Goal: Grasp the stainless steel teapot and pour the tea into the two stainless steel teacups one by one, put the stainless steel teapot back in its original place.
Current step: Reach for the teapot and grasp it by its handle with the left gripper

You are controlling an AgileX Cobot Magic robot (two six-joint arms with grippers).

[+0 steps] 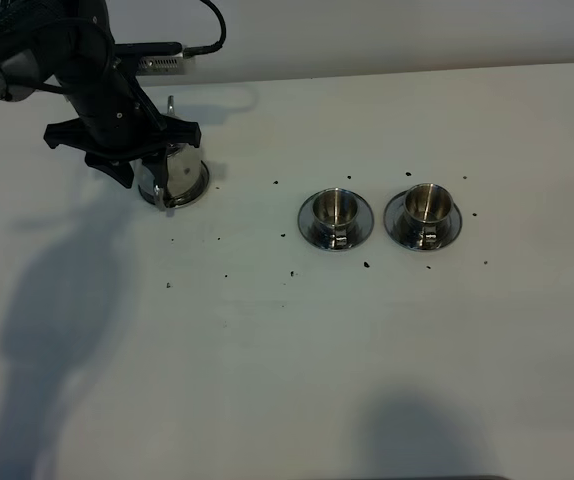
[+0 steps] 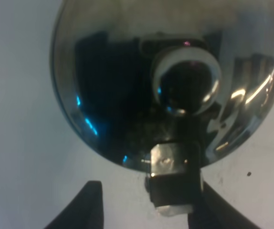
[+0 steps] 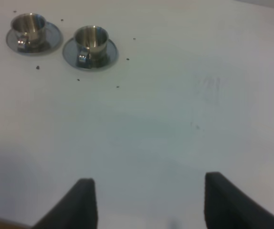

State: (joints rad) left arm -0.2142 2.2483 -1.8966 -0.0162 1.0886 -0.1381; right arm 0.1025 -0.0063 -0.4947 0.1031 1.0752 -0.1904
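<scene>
teapot (image 1: pixel 179 172): upright at the left of the white table (image 1: pixel 267 380), lid on, standing on the teapot saucer (image 1: pixel 195 196), a shiny rim showing around the base.
left gripper (image 2: pixel 146 198): directly above the teapot, jaws apart, straddling the loop handle (image 2: pixel 173 179); one finger (image 2: pixel 90 205) clear of the handle, the other just beside or against it, cannot tell which.
lid knob (image 2: pixel 187 86): round and shiny, close to the handle.
first cup (image 1: pixel 334 207): upright on the first saucer (image 1: pixel 308 222), near the middle of the table, well apart from the teapot.
second cup (image 1: pixel 428 203): upright on the second saucer (image 1: pixel 455 222), just right of the first cup; saucer rims near, not touching.
cup contents: cannot tell.
right gripper (image 3: pixel 150 191): jaws apart, holding nothing, over bare table, well apart from both cups.
specks (image 1: pixel 367 264): small dark bits scattered between teapot and cups and around the saucers.
</scene>
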